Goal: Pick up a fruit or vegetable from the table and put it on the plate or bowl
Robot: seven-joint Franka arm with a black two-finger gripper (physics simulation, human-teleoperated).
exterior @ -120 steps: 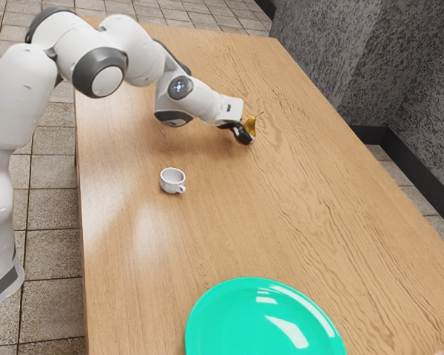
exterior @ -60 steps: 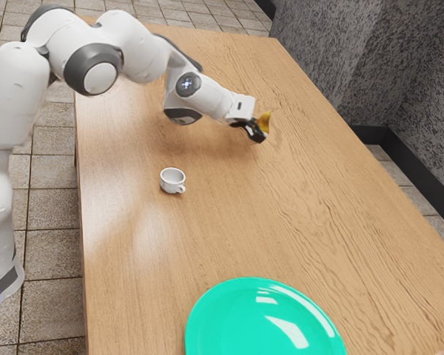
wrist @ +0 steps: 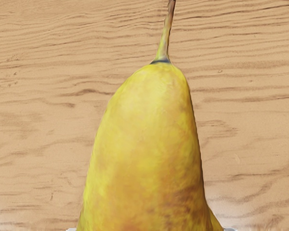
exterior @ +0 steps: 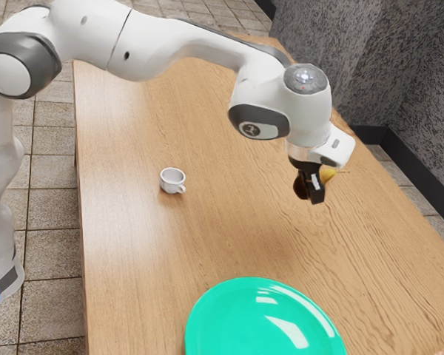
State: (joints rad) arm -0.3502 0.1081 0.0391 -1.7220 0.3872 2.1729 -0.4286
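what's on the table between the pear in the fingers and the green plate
Nothing: in the exterior view the stretch of table between the held pear and the green plate is bare wood. The white cup sits off to the side.

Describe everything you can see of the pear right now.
The pear is yellow with russet-brown mottling toward its wide base. It is smooth-skinned and narrows to a neck with a thin greenish-brown stem. It looks whole. The end effector is shut on it, and nothing else is seen touching it. In the exterior view a small yellow patch shows beside the black fingers. It hangs over the wooden table, apparently lifted clear, well short of the green plate.
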